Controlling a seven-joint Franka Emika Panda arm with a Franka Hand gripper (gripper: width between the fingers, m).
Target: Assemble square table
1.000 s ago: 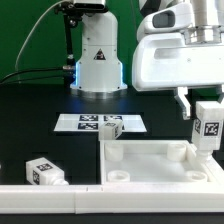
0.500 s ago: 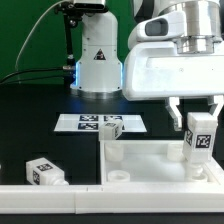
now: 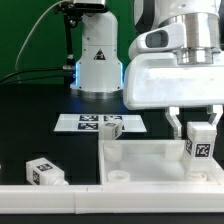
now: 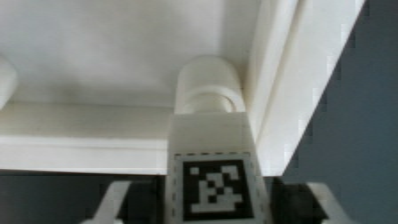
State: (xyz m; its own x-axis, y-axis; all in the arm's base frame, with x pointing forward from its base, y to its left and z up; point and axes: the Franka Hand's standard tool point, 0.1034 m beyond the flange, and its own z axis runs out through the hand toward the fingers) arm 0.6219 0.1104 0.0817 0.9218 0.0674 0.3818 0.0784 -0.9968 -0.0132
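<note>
The square table's top is a white rimmed slab lying at the front on the exterior view's right. My gripper is shut on a white leg with a black-and-white tag, held upright over the slab's near right corner. In the wrist view the leg sits between both fingers, and a round corner socket of the slab lies right beyond it. A second leg lies on the table at the front left. A third leg rests on the marker board.
A long white rail runs along the front edge, with the slab pushed against it. The arm's white base with a blue light stands behind the marker board. The tabletop is black.
My gripper has carried the leg down and slightly toward the exterior view's left, closer to the slab's right corner. The slab and the other legs have not moved.
</note>
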